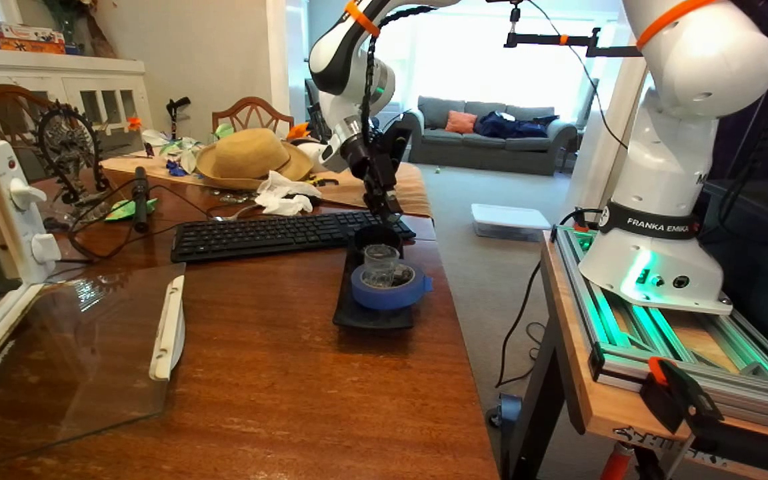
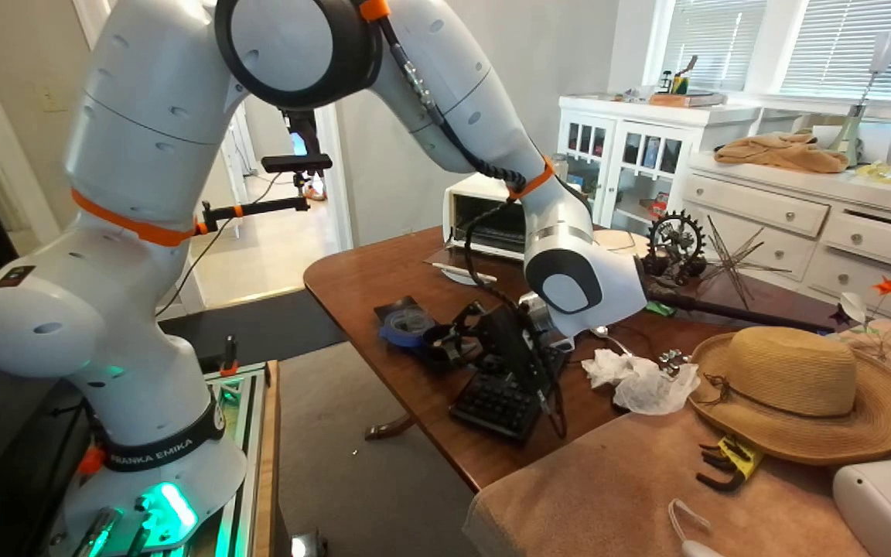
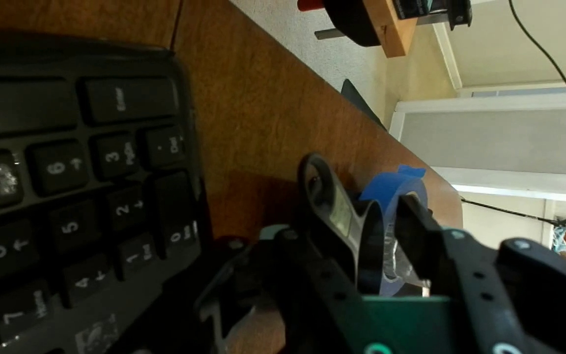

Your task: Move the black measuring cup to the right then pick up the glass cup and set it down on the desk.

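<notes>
Now | gripper (image 3: 347, 219), jaws parted, straddles black measuring cup (image 1: 367, 235), not clamped | sideways push could jostle blue tape (image 1: 387, 299), toppling glass cup (image 1: 380, 261)

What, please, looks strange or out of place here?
The glass cup seems to sit inside the blue tape roll, an unusual holder for it. The oven door also hangs open, covering part of the desk.
</notes>
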Tool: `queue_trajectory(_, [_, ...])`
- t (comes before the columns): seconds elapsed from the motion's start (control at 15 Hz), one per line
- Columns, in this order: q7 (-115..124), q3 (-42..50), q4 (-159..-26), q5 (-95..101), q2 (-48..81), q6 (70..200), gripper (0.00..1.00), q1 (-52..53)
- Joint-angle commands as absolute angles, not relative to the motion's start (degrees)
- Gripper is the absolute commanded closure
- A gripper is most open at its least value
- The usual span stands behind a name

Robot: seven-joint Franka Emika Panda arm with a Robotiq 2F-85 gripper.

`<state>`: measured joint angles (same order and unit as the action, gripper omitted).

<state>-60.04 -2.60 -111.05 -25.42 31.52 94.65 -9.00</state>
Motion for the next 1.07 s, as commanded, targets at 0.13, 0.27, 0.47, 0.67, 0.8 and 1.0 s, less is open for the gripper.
queue_trajectory(0.13, [-60.64, -3.10, -108.73, -25.42, 33.30, 91.96, 0.87, -9.99])
queue_trajectory(0.27, [-60.59, -3.09, -108.50, -25.36, 33.40, 91.81, 1.00, -10.00])
queue_trajectory(0.47, [-60.52, -3.08, -107.98, -25.30, 33.65, 91.22, 1.00, -10.04])
queue_trajectory(0.67, [-60.26, -3.01, -107.59, -25.32, 33.88, 90.80, 0.69, -10.01])
queue_trajectory(0.8, [-59.15, -2.73, -107.73, -25.44, 33.77, 91.51, 0.51, -9.82])
queue_trajectory(1.0, [-59.17, -2.83, -107.33, -25.08, 34.04, 90.96, 0.28, -9.76])
